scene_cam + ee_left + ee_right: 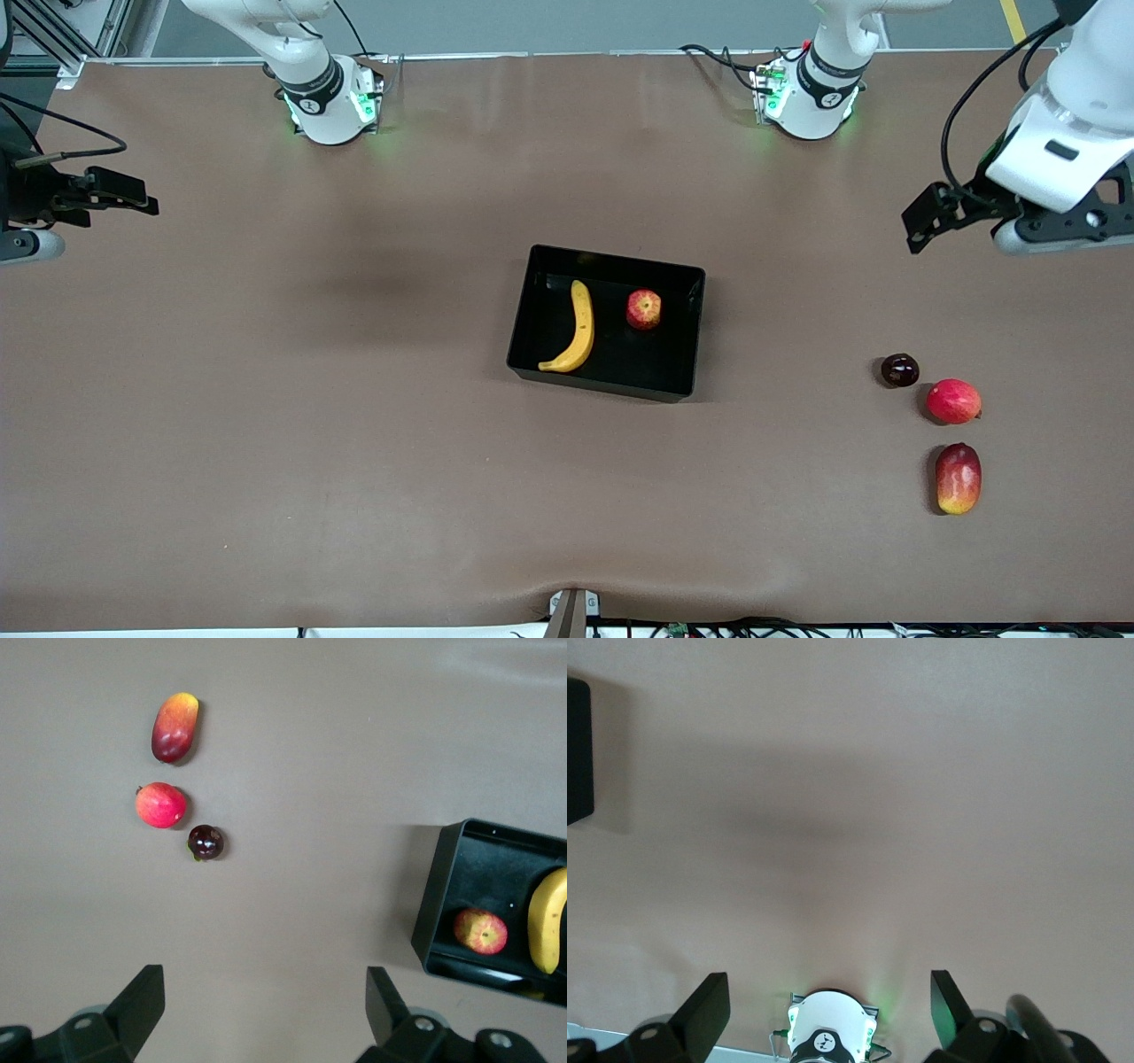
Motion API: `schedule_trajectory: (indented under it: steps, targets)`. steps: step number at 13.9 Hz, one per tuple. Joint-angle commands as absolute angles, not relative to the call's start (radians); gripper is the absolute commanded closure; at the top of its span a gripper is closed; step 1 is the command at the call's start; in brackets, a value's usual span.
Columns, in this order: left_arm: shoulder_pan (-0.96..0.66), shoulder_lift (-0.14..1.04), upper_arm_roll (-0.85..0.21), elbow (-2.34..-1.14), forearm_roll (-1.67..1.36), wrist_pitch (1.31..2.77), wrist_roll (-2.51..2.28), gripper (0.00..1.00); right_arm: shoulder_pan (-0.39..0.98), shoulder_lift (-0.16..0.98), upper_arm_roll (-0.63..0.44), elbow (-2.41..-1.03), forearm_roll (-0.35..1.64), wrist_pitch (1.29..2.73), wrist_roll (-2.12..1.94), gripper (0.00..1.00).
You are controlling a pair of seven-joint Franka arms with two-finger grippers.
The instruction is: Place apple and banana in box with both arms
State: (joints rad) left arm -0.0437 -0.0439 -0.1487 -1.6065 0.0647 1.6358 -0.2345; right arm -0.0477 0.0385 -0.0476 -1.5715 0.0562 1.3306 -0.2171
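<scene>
I see table brown. Box at table centre, holding banana toward right arm's end and apple toward left arm's end, apart. Left gripper raised over bare table at left arm's end, fingers spread wide, holding nothing. Right gripper raised over right arm's end, likewise wide, nothing held. Mango, pinkish-red fruit, dark fruit clustered at left arm's end, nearer front camera than box.

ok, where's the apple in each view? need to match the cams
Front view: the apple lies in the box, beside the banana, toward the left arm's end.
Left wrist view: the same apple shows in the box's open corner, next to the banana.
Right wrist view: not in it; only a black edge of the box shows.
Shared landmark: the box.
</scene>
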Motion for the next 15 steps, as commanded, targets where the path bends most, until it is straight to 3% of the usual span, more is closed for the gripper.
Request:
schedule_trajectory:
  steps: [1,7,15]
  targets:
    - [-0.029,-0.118,-0.15,-1.684,0.035,1.64,-0.174,0.0,-0.075,0.034,-0.034,-1.574,0.077,1.321,-0.218,0.0]
    - [-0.023,-0.15,-0.111,-1.683,0.0,1.606,-0.09,0.0,-0.074,0.034,-0.034,-1.574,0.077,1.316,-0.219,0.0]
    - [-0.028,-0.106,-0.11,-1.628,0.014,1.605,-0.086,0.0,-0.072,0.037,-0.034,-1.575,0.077,1.318,-0.219,0.0]
